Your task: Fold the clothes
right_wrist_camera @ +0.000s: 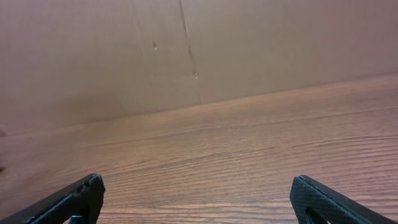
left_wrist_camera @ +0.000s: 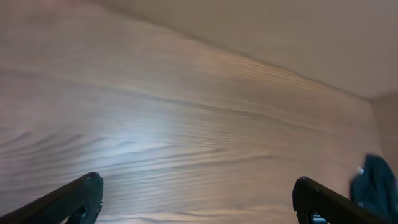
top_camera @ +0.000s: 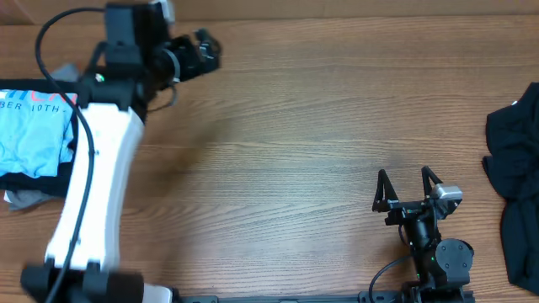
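The left end effector (top_camera: pixel 206 52) was seen over the far left part of the wooden desk (top_camera: pixel 295 126), carried by the white left arm (top_camera: pixel 93 194), which was stretched out from the near edge. In the left wrist view its jaws (left_wrist_camera: pixel 198 183) were spread wide, with only bare desk between them and nothing held. The right end effector (top_camera: pixel 404 172) was placed near the front edge, right of centre, with its jaws likewise spread wide. In the right wrist view (right_wrist_camera: pixel 196 180) nothing was gripped; bare wood and a plain brown wall (right_wrist_camera: pixel 186 50) were shown beyond the fingertips.

The sky-blue T-shirt (top_camera: pixel 29 135) was laid at the left edge of the desk, partly hidden by the left arm. Dark and pink-red lettering was visible along its far side. It was rested on top of a dark garment (top_camera: pixel 34 178), and a grey garment (top_camera: pixel 25 199) was seen at the bottom of that stack. A heap of black clothes (top_camera: pixel 515 177) was crumpled at the right edge, well apart from both end effectors; a dark corner of cloth (left_wrist_camera: pixel 373 183) was caught at the right of the left wrist view.
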